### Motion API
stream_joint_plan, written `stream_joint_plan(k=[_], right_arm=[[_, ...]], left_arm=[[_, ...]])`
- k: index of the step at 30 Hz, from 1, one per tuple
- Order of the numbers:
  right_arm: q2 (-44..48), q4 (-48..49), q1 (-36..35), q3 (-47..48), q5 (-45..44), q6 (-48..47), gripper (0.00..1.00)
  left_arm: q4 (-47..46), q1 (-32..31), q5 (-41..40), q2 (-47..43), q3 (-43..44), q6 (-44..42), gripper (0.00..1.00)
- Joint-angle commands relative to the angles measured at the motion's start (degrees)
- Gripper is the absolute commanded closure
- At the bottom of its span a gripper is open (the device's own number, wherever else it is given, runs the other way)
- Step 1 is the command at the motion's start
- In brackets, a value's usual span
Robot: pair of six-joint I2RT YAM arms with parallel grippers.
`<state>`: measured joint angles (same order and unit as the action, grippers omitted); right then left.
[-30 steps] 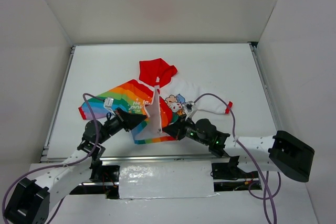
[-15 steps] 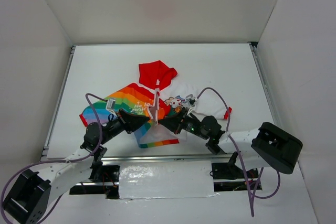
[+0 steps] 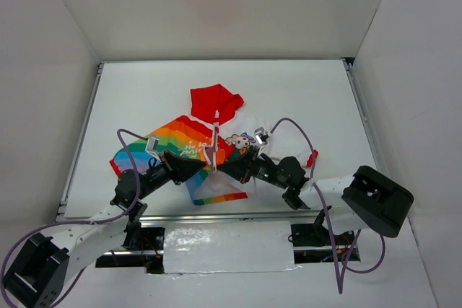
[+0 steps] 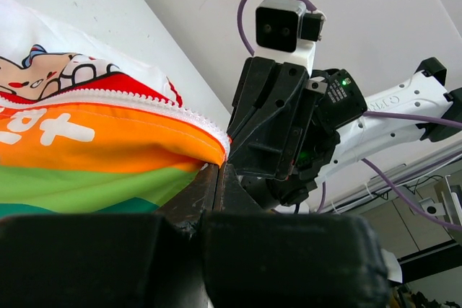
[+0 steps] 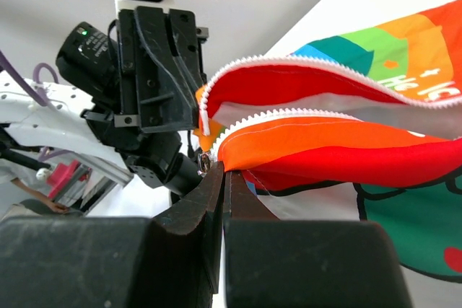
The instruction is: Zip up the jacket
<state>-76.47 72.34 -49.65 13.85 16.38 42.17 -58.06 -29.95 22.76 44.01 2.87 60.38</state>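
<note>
The jacket [image 3: 177, 143] lies mid-table, with its red hood [image 3: 215, 102] far, its rainbow half to the left and its white cartoon half [image 3: 242, 139] to the right. My left gripper [image 3: 208, 165] and right gripper [image 3: 222, 168] meet tip to tip at its raised bottom hem. In the left wrist view the left gripper [image 4: 219, 165] is shut on the orange hem corner by the white zipper teeth [image 4: 130, 99]. In the right wrist view the right gripper [image 5: 222, 169] is shut on the other hem edge. A small metal slider [image 5: 204, 160] sits at its tip. The zipper [image 5: 289, 116] gapes open above.
The white table [image 3: 303, 91] is boxed in by white walls, with metal rails along its left, right and near edges. A red cuff [image 3: 313, 158] lies beyond the right arm. Purple cables loop over both arms.
Both grippers have drawn together at the jacket's bottom hem. The white flap between them has lifted at its lower end, and the right arm has swung left and further in.
</note>
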Motion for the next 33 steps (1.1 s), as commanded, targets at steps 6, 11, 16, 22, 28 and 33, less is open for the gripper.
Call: stream_joint_plan(k=[6,11,16,22,28,33], right_arm=[[-2.11,11.95,0.60,3.29,2.78,1.59,1.00],[-2.29,11.69,1.04,3.82,2.78,1.60,1.00],[-1.58,12.48,1.57,3.21,3.04,1.95,1.00],[-1.05,13.00,1.66,2.59,4.01,1.60,1.00],[-1.14,14.41,1.66,2.59,4.27,1.95,1.00],[-1.14,15.03,2.19,2.77,4.71,2.39,1.00]], left_arm=[[-6.10,-0.81,0.44,-0.06,-0.24,0.26,1.00],[-5.22,-0.98,0.26,-1.20,-0.41,0.18,1.00],[-3.20,-0.98,-0.70,-2.61,-0.85,-0.35,1.00],[-2.67,-1.07,-1.67,-3.23,-1.12,0.00,1.00],[-3.55,-1.16,-1.41,-1.56,-0.94,0.53,1.00],[-4.25,-1.25,-1.14,-0.85,-0.94,0.53,1.00]])
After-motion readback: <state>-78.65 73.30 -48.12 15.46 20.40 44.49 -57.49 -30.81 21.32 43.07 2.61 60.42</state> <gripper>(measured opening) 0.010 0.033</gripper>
